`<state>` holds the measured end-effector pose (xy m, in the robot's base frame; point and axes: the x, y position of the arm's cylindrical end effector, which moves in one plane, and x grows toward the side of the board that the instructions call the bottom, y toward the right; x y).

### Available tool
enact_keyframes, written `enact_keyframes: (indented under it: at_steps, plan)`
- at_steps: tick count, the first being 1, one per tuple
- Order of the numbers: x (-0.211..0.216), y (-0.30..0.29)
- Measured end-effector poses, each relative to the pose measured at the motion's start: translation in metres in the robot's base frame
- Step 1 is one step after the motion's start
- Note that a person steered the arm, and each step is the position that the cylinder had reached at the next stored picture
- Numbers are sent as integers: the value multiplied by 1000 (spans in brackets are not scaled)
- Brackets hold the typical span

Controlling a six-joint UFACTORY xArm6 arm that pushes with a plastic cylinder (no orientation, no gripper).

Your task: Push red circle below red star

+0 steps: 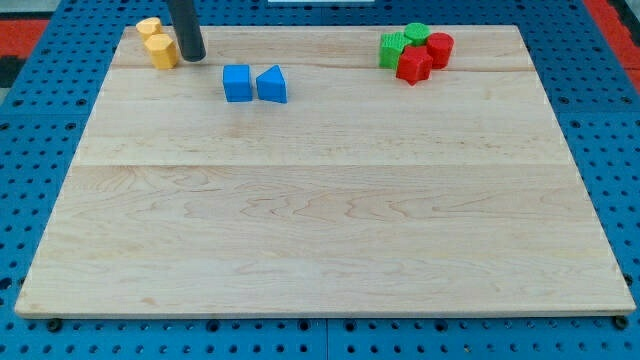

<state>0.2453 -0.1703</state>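
Note:
The red circle [440, 48] stands at the view's top right, touching the right side of the red star [413, 66], which lies slightly lower and to its left. A green circle [417, 34] and a green star [393, 48] press against them from the top and left. My tip [194, 57] rests on the board at the view's top left, far from the red blocks, just right of two yellow blocks.
Two yellow blocks [159, 47] sit at the top left corner. A blue square [237, 83] and a blue triangle [272, 85] lie side by side below and right of my tip. The wooden board [320, 220] lies on a blue pegboard.

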Motion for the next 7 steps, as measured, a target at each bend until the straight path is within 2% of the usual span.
enact_keyframes:
  at_steps: [2,3,5,6,7]
  plan:
    - [-26,17]
    - [-32,38]
    - [-32,35]
    - [-32,62]
    - [-39,143]
